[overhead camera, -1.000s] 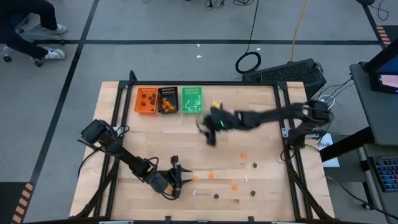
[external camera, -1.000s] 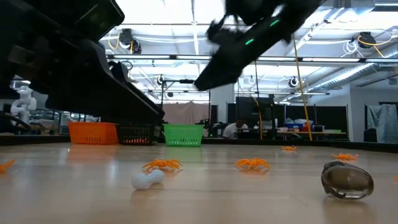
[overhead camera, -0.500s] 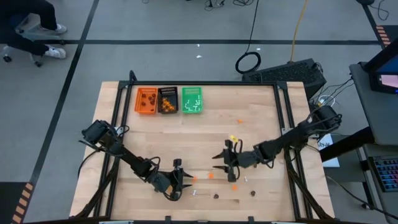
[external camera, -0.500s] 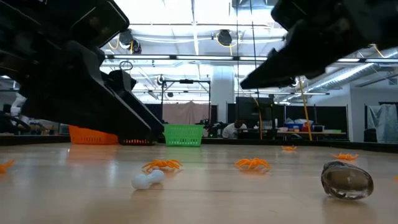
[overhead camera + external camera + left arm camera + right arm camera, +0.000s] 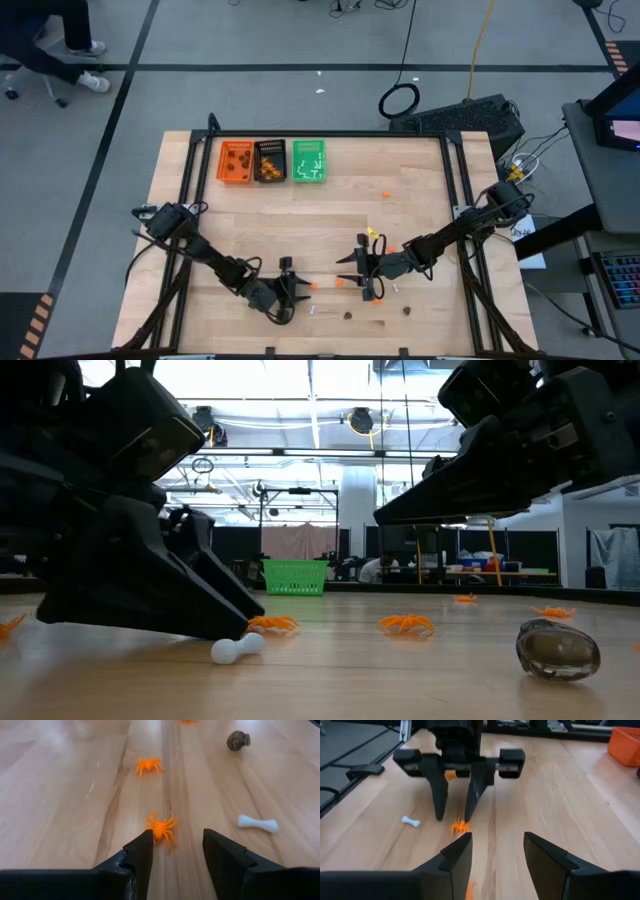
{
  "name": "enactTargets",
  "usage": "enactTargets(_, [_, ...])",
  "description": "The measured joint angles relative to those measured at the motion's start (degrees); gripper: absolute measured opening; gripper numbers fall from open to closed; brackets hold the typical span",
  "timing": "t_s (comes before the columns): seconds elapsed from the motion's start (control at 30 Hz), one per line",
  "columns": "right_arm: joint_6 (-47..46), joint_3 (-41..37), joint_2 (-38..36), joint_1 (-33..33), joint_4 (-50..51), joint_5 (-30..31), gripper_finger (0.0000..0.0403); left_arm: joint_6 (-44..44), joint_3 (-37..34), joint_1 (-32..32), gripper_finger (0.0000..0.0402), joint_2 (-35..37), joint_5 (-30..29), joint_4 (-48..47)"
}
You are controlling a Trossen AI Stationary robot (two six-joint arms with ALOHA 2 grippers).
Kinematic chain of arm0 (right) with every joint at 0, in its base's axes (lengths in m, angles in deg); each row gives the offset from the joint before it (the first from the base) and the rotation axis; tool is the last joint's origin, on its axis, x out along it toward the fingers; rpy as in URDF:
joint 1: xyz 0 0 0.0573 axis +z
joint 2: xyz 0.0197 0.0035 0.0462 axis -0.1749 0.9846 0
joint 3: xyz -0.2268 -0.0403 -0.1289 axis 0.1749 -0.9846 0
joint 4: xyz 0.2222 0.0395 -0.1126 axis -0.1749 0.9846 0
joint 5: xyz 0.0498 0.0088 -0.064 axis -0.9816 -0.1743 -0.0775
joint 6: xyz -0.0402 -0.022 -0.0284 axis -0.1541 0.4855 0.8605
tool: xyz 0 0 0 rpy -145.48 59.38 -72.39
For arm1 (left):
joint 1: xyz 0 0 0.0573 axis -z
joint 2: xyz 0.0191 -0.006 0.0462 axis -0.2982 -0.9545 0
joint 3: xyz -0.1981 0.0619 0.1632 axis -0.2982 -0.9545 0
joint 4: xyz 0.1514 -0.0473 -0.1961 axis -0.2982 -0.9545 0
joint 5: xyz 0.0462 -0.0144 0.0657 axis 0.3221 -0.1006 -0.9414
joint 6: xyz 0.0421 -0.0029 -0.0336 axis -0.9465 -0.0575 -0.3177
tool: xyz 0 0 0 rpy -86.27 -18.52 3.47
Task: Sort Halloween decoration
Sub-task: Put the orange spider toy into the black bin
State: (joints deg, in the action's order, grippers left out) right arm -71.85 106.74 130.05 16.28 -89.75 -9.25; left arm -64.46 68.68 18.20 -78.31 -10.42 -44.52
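Both tools gape empty, we see: left tool (image 5: 287, 283) and right tool (image 5: 362, 270) at lower centre, flanking an orange spider (image 5: 314, 285).

Three trays (image 5: 272, 161) in a row along the far edge of the desk (image 5: 400, 170), toward its left. Near the front edge, left gripper (image 5: 297, 291) and right gripper (image 5: 349, 270) facing each other, fingers apart, with two spiders (image 5: 161, 827) between them. A bone (image 5: 313, 309) just in front of the left gripper. More trinkets (image 5: 408, 309) scattered front right.
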Motion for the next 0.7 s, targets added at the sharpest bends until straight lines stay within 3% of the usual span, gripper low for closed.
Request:
enactTargets(0.17, [0.62, 0.0, 0.36, 0.0, -2.1, 0.05, 0.0162, 0.01, 0.1, -0.76, 0.0143, -1.79, -1.86, 2.32])
enactTargets(0.4, [1.52, 0.02, 0.36, 0.0, -3.7, 0.09, 0.0162, 1.23, 0.13, -3.81, 0.0015, -1.85, -2.43, 0.65])
enactTargets(0.7, [2.98, 0.04, 0.36, -0.6, -3.75, 0.13, 0.0162, -5.88, -0.3, -5.8, 0.0001, 0.64, -5.78, -0.03])
